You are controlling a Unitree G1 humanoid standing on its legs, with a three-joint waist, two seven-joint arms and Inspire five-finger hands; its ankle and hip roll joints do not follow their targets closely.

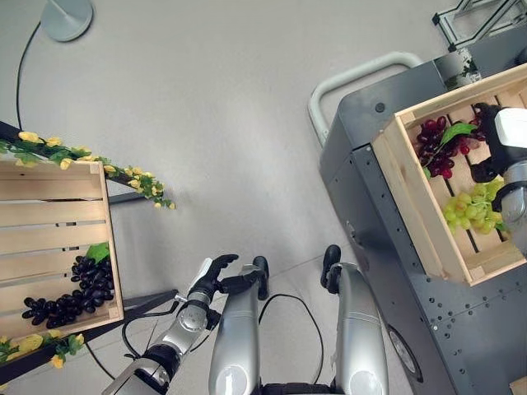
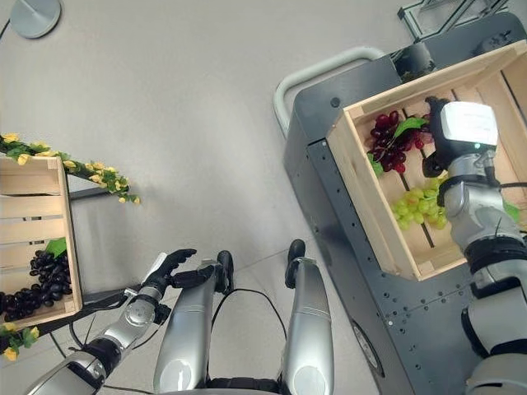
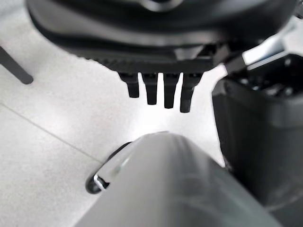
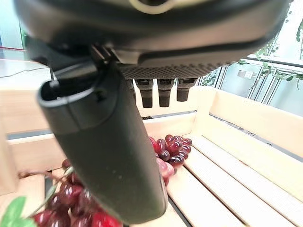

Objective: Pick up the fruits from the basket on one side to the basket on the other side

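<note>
On the right, a wooden crate point(image 1: 412, 197) sits on a grey cart and holds a bunch of red grapes point(image 1: 436, 148) and a bunch of green grapes point(image 1: 471, 210). My right hand point(image 2: 461, 132) hovers inside this crate, just beside the red grapes point(image 4: 170, 146). It is open, with its fingers point(image 4: 163, 92) straight and its thumb point(image 4: 109, 156) reaching down beside the bunch. The wooden crate point(image 1: 49, 214) on the left holds black grapes point(image 1: 78, 292). My left hand point(image 1: 216, 276) hangs low between the two crates, open and holding nothing.
The grey cart point(image 1: 387, 271) has a white handle point(image 1: 354, 78) at its far end. A garland of yellow flowers point(image 1: 90, 160) runs along the left crate's stand. A round grey base point(image 1: 66, 16) lies on the floor at the far left.
</note>
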